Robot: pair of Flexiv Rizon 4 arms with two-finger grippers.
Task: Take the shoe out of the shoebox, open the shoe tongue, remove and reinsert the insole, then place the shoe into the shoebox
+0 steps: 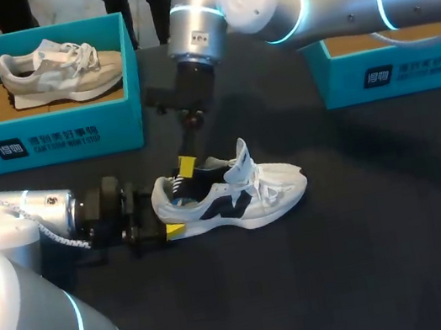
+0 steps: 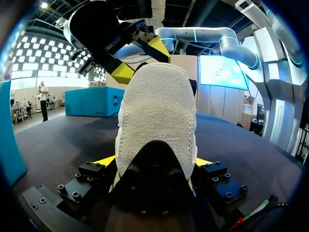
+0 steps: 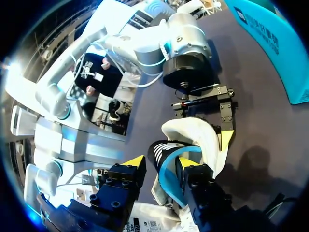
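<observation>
A white shoe with black side marks (image 1: 268, 191) lies on its sole on the dark table, toe to the right. My left gripper (image 1: 172, 206) comes in low from the left and is shut on its heel (image 2: 157, 111), a yellow tip on each side. My right gripper (image 1: 190, 170) hangs down over the shoe's opening. In the right wrist view it (image 3: 161, 163) is shut on the heel end of the insole (image 3: 168, 181), black on top with a blue edge, which curls up out of the shoe. Behind the right arm stands a teal shoebox (image 1: 392, 71).
A second teal shoebox (image 1: 69, 132) at the back left holds a grey shoe (image 1: 58, 69). Bare dark table lies in front of the white shoe and to its right.
</observation>
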